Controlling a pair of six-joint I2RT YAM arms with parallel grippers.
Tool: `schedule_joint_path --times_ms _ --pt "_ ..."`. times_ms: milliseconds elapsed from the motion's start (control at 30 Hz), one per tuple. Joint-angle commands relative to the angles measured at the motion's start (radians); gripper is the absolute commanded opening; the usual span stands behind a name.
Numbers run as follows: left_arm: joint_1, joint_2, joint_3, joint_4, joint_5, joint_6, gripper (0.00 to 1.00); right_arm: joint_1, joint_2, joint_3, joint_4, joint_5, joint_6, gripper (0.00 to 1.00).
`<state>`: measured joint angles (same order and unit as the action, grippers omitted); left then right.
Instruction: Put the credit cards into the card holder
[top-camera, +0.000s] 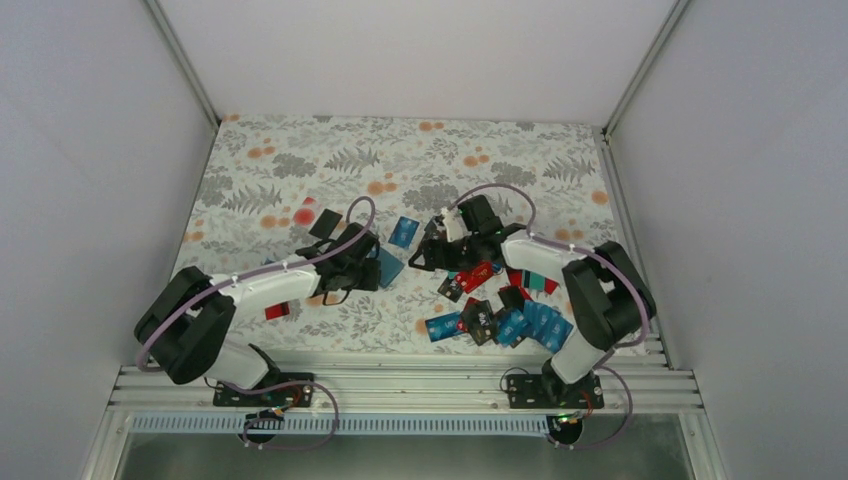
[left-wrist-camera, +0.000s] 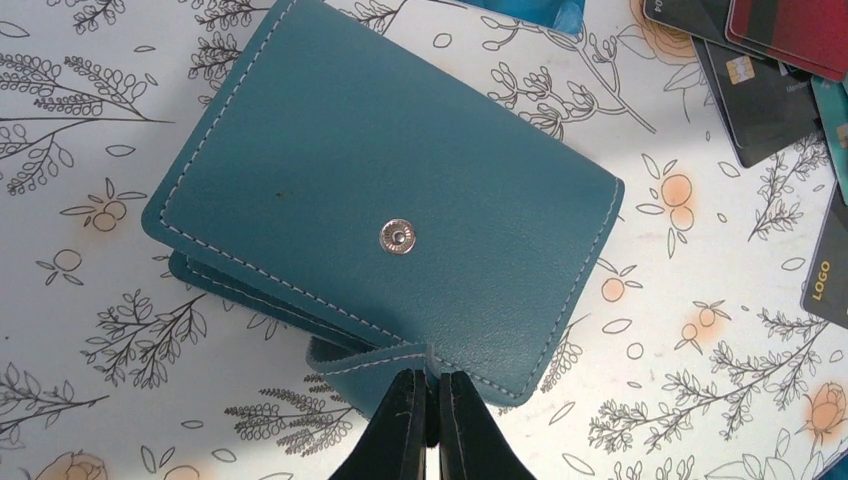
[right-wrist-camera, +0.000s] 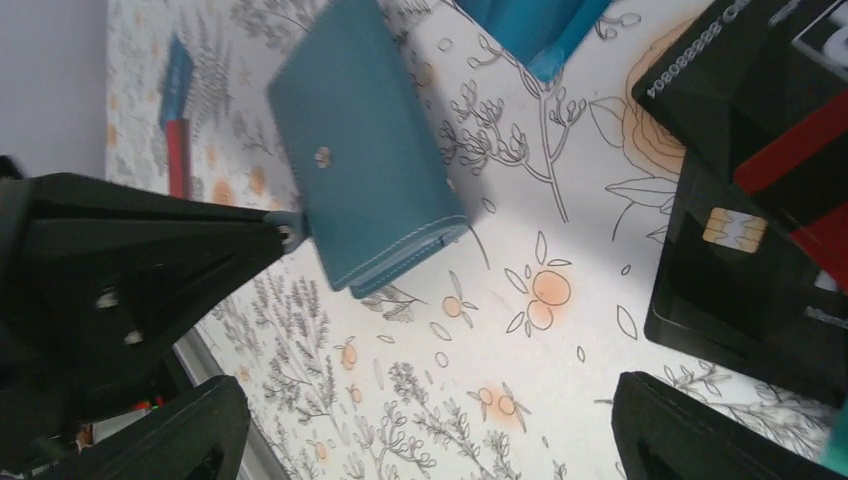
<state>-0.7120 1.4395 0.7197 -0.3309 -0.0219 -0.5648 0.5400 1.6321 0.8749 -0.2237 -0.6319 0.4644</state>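
**Left fingers clamp the card holder's edge; right fingers spread wide beside the cards**

The teal card holder (left-wrist-camera: 390, 190) is near the middle of the flowered worktop (top-camera: 300, 160). It is folded shut, with its metal snap stud (left-wrist-camera: 398, 237) facing up. The left fingers (left-wrist-camera: 405, 425) are clenched on its left edge, pinching a raised strip of the stitched leather between their tips. Whether the holder lies fully flat on the cloth cannot be told.

The right fingers (right-wrist-camera: 690, 435) are released, set wide apart with nothing between them. They hover just right of the holder, above bare worktop, with a black chip card (right-wrist-camera: 740, 290) beside them.

Most of the credit cards (top-camera: 500, 305) lie in a loose, overlapping heap to the right of the holder, running toward the near right. They are blue, teal, red and black. One blue card (top-camera: 404, 232) lies alone just beyond the holder. A red card (top-camera: 277, 311) lies apart at the near left, beside the left arm.
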Motion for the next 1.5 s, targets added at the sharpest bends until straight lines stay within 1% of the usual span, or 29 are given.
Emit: schedule_joint_path --times_ms 0,133,400,433,467,533,633,833,900,1067,1133,1367,1467 --pt "-0.007 -0.05 -0.027 0.023 0.01 0.043 0.02 0.038 0.104 0.083 0.011 -0.013 -0.021 0.91" --pt "-0.007 -0.096 -0.055 0.013 -0.021 0.048 0.02 0.071 0.19 0.178 -0.034 0.055 -0.063 0.91" --pt "-0.007 -0.179 -0.126 -0.03 -0.123 -0.041 0.02 0.109 0.306 0.323 -0.066 0.15 -0.132 0.91" --pt "-0.008 -0.194 -0.144 -0.031 -0.133 -0.061 0.02 0.116 0.315 0.337 -0.071 0.154 -0.143 0.88" --pt "-0.007 -0.211 -0.155 -0.036 -0.148 -0.077 0.02 0.124 0.322 0.35 -0.081 0.157 -0.156 0.87" --pt "-0.007 -0.241 -0.167 -0.064 -0.189 -0.113 0.03 0.156 0.323 0.373 -0.102 0.187 -0.189 0.87" --pt "-0.004 -0.279 -0.187 -0.092 -0.223 -0.163 0.02 0.214 0.3 0.377 -0.117 0.271 -0.224 0.88" --pt "-0.003 -0.342 -0.251 -0.087 -0.259 -0.27 0.02 0.325 0.266 0.391 -0.156 0.48 -0.258 0.9" --pt "-0.003 -0.373 -0.278 -0.064 -0.256 -0.287 0.02 0.353 0.26 0.397 -0.158 0.518 -0.255 0.9" --pt "-0.002 -0.48 -0.322 -0.019 -0.252 -0.294 0.02 0.421 0.241 0.418 -0.147 0.53 -0.216 0.9" --pt "-0.001 -0.502 -0.323 -0.025 -0.254 -0.288 0.02 0.45 0.242 0.431 -0.149 0.552 -0.203 0.94" --pt "-0.001 -0.545 -0.323 -0.02 -0.242 -0.274 0.02 0.512 0.289 0.477 -0.18 0.645 -0.144 0.96" --pt "-0.001 -0.577 -0.326 -0.024 -0.239 -0.279 0.02 0.523 0.296 0.473 -0.174 0.654 -0.11 0.96"
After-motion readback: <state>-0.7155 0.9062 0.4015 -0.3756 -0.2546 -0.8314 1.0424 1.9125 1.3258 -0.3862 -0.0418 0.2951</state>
